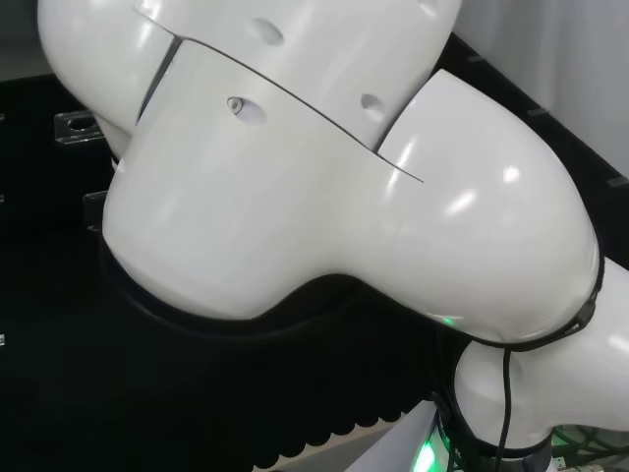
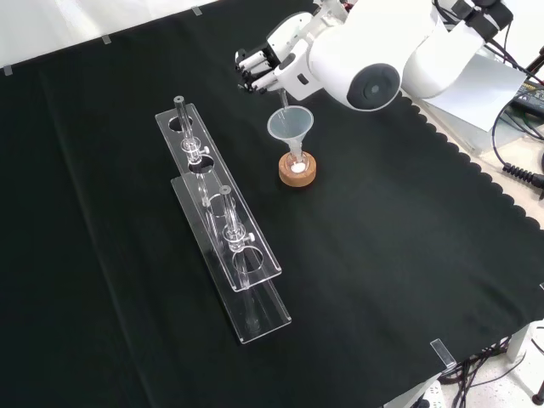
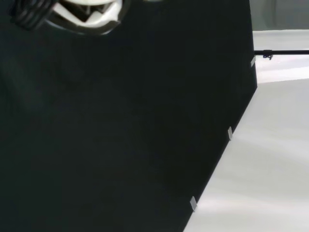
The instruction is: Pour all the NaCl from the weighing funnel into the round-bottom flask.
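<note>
Weighing funnel [image 2: 281,104], a thin clear piece, is hanging from my hand [image 2: 270,66] in the front view, its narrow end pointing down into the wide mouth of a translucent funnel [image 2: 291,127]; my fingers [image 2: 252,70] are curling around its upper end, though I cannot make out exactly how they are closing on it; whether any salt is lying inside it I cannot tell. My hand is reaching in from the top of the front view, just left of my own big white link with the round grey cap [image 2: 374,85]; in the wrist view a blurred white and black part of my hand [image 3: 87,12] is showing against the black cloth [image 3: 106,135].

Directly beneath, the translucent funnel is sitting upright in the neck of the round-bottom flask [image 2: 298,164], which is resting on a cork ring [image 2: 298,172]; something white is glinting inside the flask, just under the funnel's stem. Well to the left in the front view, one long clear two-level rack is standing on the bench [image 2: 408,255], running diagonally, with clear glass pieces standing in its holes. In the head view my own white links [image 1: 324,167] are standing in front of the bench.
</note>
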Robot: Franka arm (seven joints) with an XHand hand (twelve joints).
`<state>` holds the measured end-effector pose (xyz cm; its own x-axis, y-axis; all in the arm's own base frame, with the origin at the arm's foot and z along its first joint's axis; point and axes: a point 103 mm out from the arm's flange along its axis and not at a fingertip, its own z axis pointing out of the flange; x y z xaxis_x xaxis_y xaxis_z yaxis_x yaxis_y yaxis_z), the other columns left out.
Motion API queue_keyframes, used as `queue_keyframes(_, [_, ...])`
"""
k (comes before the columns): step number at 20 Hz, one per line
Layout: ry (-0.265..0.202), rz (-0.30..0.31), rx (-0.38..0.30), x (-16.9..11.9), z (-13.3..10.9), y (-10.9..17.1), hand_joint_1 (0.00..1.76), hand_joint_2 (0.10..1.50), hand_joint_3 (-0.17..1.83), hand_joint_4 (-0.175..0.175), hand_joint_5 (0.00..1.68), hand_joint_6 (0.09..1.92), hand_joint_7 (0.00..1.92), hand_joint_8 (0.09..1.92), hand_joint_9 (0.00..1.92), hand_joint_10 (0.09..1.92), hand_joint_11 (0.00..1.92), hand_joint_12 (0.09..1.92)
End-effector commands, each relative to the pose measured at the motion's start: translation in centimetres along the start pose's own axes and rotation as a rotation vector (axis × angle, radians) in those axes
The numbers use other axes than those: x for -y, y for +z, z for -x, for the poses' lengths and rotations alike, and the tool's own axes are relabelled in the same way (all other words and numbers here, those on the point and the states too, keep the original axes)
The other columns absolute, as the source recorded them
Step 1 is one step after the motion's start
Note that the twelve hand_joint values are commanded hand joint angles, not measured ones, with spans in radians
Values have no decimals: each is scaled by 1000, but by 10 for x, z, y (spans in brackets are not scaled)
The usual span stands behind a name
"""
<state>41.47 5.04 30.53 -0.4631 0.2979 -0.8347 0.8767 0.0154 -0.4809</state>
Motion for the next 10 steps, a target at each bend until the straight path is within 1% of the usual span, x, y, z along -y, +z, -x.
queue_keyframes(1, [-4,31,-42,-1,-1,9,1099,669,701,175,1195,831,410,636,734,495,522,1211])
queue_keyframes(5, [-6,33,-77,-4,-1,17,1099,669,701,175,1195,831,410,636,734,496,523,1211])
queue_keyframes(10, [-7,50,-131,-6,0,25,1099,670,700,175,1194,832,410,636,735,496,525,1211])
